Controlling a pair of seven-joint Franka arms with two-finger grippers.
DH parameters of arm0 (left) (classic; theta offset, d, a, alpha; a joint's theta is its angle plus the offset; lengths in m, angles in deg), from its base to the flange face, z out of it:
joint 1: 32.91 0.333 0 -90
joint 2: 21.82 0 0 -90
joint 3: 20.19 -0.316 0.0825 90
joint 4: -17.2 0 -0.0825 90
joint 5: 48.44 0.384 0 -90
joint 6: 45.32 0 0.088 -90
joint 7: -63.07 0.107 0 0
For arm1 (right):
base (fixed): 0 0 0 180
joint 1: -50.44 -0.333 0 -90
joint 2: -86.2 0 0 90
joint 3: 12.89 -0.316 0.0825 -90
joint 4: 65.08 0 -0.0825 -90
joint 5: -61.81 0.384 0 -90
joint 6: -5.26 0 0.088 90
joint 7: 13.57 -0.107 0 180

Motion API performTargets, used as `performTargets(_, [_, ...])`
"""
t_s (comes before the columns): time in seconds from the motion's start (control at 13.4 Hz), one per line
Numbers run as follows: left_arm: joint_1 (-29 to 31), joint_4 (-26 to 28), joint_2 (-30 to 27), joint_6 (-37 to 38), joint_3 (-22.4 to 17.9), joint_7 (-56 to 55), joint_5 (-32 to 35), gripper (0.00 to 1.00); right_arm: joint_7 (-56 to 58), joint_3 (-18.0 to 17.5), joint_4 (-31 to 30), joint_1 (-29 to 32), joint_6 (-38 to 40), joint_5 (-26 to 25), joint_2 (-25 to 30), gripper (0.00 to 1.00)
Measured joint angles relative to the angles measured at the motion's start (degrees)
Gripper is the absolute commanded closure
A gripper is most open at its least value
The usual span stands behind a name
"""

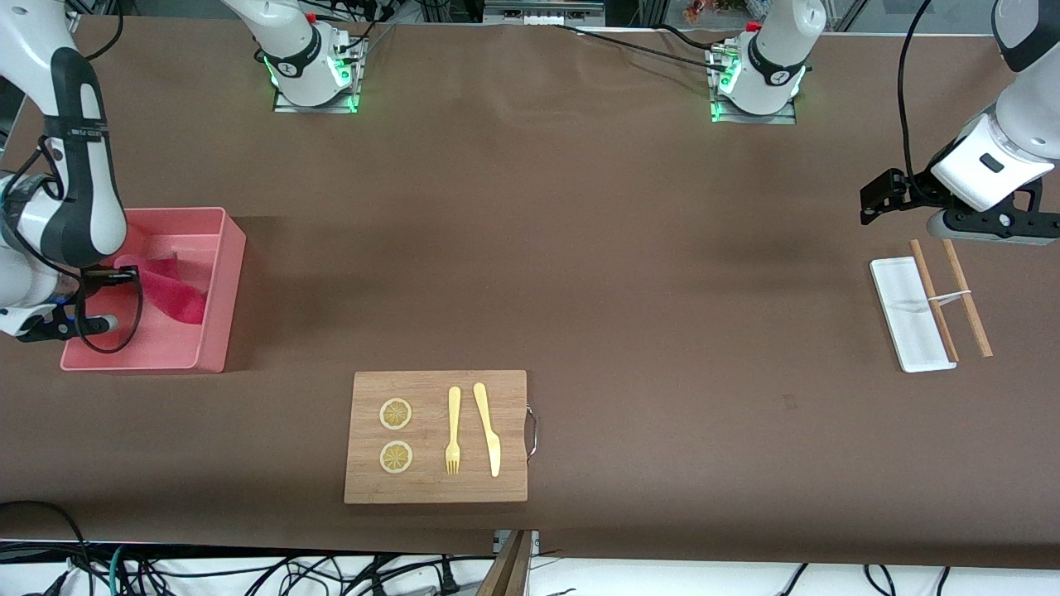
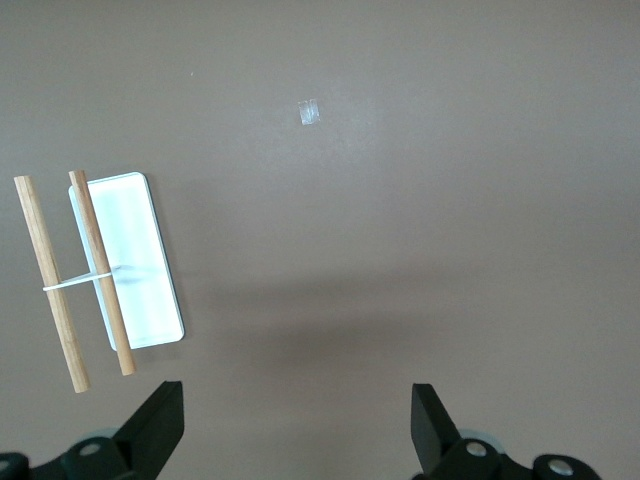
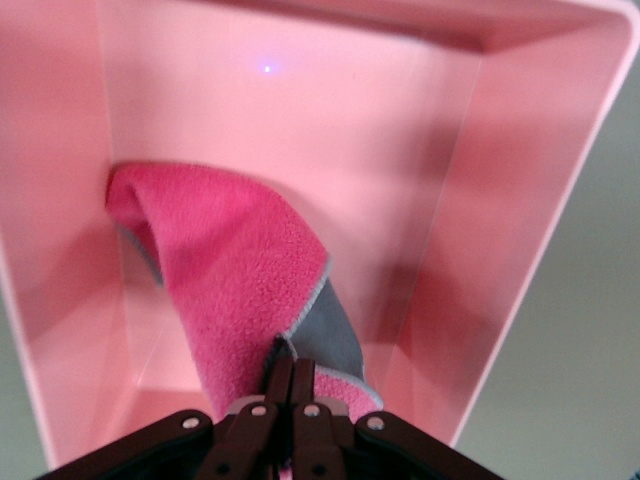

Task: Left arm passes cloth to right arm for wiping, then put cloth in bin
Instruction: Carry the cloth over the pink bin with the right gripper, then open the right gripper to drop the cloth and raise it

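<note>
The magenta-pink cloth (image 1: 170, 290) hangs into the salmon-pink bin (image 1: 222, 273) at the right arm's end of the table. My right gripper (image 1: 122, 271) is over the bin and shut on the cloth. In the right wrist view its fingertips (image 3: 293, 368) pinch a corner where the cloth (image 3: 230, 270) shows its grey reverse, and the rest drapes down onto the floor of the bin (image 3: 500, 200). Above the table at the left arm's end, my left gripper (image 1: 994, 232) waits. It stands open (image 2: 298, 430) with nothing between its fingers.
A wooden cutting board (image 1: 364, 480) lies near the front camera, carrying two lemon slices (image 1: 396, 414), a fork (image 1: 453, 430) and a knife (image 1: 489, 430). A white tray (image 1: 907, 319) (image 2: 135, 260) with two tied wooden sticks (image 1: 965, 298) (image 2: 45, 280) lies under the left arm.
</note>
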Motion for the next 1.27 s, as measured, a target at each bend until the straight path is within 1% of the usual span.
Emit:
performTargets(0.07, [0.00, 0.00, 0.00, 0.00, 0.00, -0.01, 0.00, 0.00, -0.05, 0.00, -0.82, 0.04, -2.51, 0.01, -0.58, 0.01])
performTargets(0.15, [0.00, 0.00, 0.00, 0.00, 0.00, -0.01, 0.00, 0.00, -0.18, 0.00, -1.43, 0.14, -4.57, 0.32, -1.30, 0.00])
performTargets(0.3, [0.00, 0.00, 0.00, 0.00, 0.00, -0.01, 0.00, 0.00, -0.29, 0.00, -1.52, 0.35, -6.11, 2.48, -1.91, 0.00])
performTargets(0.37, [0.00, 0.00, 0.00, 0.00, 0.00, -0.01, 0.00, 0.00, -0.29, 0.02, -1.15, 0.40, -6.25, 3.64, -1.43, 0.00])
performTargets(0.52, [0.00, 0.00, 0.00, 0.00, 0.00, -0.02, 0.00, 0.00, -0.28, 0.03, 0.19, 0.43, -4.20, 6.14, 1.69, 0.00])
performTargets(0.67, [0.00, 0.00, 0.01, 0.00, 0.00, -0.02, 0.00, 0.00, -0.28, -0.16, 2.78, 0.42, 4.15, 7.19, 7.04, 0.00])
performTargets(0.82, [0.00, 0.00, 0.01, 0.00, 0.00, -0.02, 0.00, 0.00, -0.19, -1.59, 5.23, 0.44, 12.84, 7.47, 12.38, 0.00])
performTargets(1.04, [0.00, 0.00, 0.01, 0.00, 0.01, -0.02, 0.00, 0.00, -0.21, -6.22, 7.82, 0.35, 20.60, 7.13, 19.10, 0.00])
performTargets(1.27, [0.00, 0.00, 0.01, 0.00, 0.05, -0.02, 0.00, 0.00, -0.20, -11.05, 11.30, 0.30, 26.17, 2.53, 22.01, 0.00])
